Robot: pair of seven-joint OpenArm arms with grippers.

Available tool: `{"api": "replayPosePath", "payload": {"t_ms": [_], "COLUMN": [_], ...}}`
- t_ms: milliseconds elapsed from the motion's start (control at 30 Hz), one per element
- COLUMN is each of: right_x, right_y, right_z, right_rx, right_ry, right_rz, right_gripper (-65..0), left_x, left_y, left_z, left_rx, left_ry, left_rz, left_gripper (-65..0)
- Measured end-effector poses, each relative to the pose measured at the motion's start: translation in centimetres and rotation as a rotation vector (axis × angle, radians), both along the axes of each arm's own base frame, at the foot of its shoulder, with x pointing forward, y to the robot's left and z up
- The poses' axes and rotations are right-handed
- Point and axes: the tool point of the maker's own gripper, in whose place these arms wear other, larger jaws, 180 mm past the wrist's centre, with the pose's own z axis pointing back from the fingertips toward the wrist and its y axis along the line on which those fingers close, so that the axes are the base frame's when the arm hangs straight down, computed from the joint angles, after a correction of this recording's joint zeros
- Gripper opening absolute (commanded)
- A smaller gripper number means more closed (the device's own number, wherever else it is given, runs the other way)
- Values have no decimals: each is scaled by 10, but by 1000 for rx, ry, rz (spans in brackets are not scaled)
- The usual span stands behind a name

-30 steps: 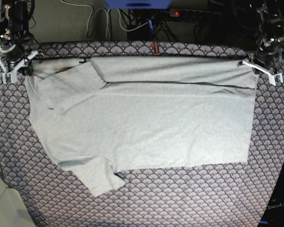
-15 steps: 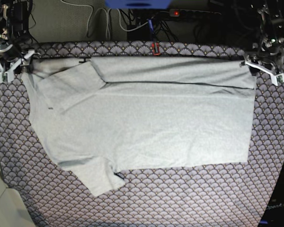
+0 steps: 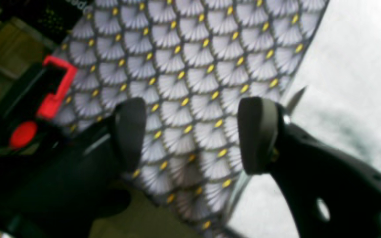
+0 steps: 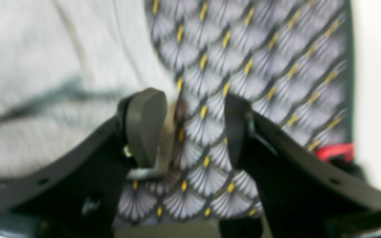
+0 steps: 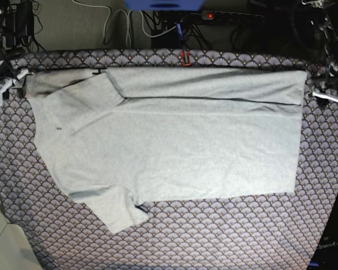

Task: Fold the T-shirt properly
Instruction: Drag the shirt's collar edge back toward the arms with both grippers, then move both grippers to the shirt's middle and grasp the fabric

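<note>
Both tools released T-shirt [image 5: 169, 140], now spread; no lettering visible.

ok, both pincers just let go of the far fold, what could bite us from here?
1. The light heather-grey cotton T-shirt has only its far strip folded; the near sleeve sticks out and may bunch on the next fold.
2. The open left pincer and right pincer hang just off the shirt's corners, so a low move could snag the scallop-patterned tablecloth.
</note>
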Motion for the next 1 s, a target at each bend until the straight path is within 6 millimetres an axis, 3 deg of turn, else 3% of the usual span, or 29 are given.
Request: {"api": "replayPosePath", "payload": {"t_ms": [100,233,333,433,533,700,767,1000], "right_x": [13,32,72,122,170,223,237,243], "right_y": [10,10,13,30,40,60,58,45], "right_z": [18,26,34,44,51,30,23,-22], "right_rx": [-2,-8,18,32,38,92,106,84], "right_ry": [-62,-90,-106,-111,-123,-71,-88,-44], "right_rz": [31,27,20,102,130,154,145,107], "right_gripper": [-321,-321,-320,-320,-320,-320,-320,-320], "left_x": [10,19,36,56,81,121,140,200], "left_y": [6,7,3,1,-15,-31,-38,-48], "left_z": [10,15,24,31,33,32,25,7], "left_rx": [21,16,2,-9,-43,-89,-115,-39], "left_ry": [-26,-42,-87,-130,-161,-183,-173,-154], "left_rz": [-11,1,-6,7,-31,-53,-65,-116], "left_gripper": [-222,-222,-222,-222,-222,-222,-222,-222]}}
